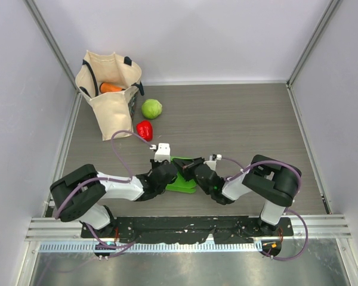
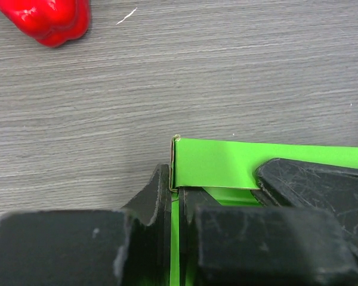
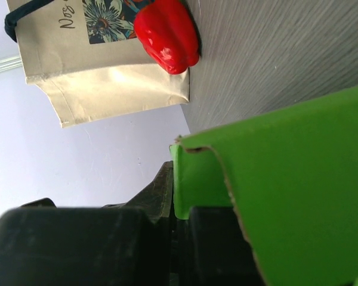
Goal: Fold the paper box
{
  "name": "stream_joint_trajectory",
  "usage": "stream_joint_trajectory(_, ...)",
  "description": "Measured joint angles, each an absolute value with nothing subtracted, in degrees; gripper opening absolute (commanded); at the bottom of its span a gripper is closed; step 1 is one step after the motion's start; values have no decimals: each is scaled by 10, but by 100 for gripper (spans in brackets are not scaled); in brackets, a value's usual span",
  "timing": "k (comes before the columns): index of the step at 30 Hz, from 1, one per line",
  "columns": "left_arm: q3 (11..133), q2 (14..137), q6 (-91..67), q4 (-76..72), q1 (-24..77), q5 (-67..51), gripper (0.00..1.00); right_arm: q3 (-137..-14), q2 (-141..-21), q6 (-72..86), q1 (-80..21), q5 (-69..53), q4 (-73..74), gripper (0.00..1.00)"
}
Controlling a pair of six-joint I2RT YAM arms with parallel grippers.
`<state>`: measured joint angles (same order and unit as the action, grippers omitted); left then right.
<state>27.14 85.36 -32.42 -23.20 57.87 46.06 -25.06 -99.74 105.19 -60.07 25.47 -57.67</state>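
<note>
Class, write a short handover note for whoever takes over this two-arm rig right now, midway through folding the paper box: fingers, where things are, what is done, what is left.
Left gripper: fingers shut on one edge of the paper box.
Right gripper: fingers shut on another edge of it.
Where: the box is at the near middle of the table, between the two grippers.
Done: partly folded; at least one panel is bent over along a crease.
Left: the remaining flaps; it is not yet a closed box.
</note>
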Motion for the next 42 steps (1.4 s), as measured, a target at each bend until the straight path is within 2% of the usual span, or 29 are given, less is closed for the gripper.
stream_joint_trajectory(2, 288, 865, -331, -214, 579, 469, 0, -253, -997, 1051, -598, 259, -572, 7)
stream_joint_trajectory(5, 279, 860, -326, -226, 579, 462, 0, -255, -990, 1035, -598, 259, -561, 23)
stream_joint_trajectory(6, 270, 855, -323, -238, 578, 457, 0, -255, -985, 1025, -598, 254, -553, 35)
stream_joint_trajectory(9, 246, 840, -310, -264, 572, 442, 0, -249, -946, 961, -598, 224, -491, 59)
stream_joint_trajectory(11, 241, 835, -308, -268, 569, 437, 0, -242, -905, 908, -597, 211, -423, 64)
stream_joint_trajectory(18, 226, 819, -307, -270, 566, 431, 0, -267, -723, 673, -592, 197, -128, 68)
stream_joint_trajectory(24, 232, 806, -311, -236, 566, 429, 0, -362, -610, 525, -560, 186, 100, 67)
stream_joint_trajectory(28, 239, 804, -312, -218, 566, 429, 0, -427, -608, 476, -496, 172, 164, 65)
stream_joint_trajectory(32, 241, 804, -312, -213, 566, 429, 0, -462, -642, 447, -477, 138, 180, 56)
stream_joint_trajectory(36, 241, 804, -312, -213, 566, 429, 0, -494, -725, 434, -477, 95, 173, 55)
stream_joint_trajectory(42, 241, 804, -312, -213, 566, 429, 0, -495, -768, 434, -477, 68, 157, 55)
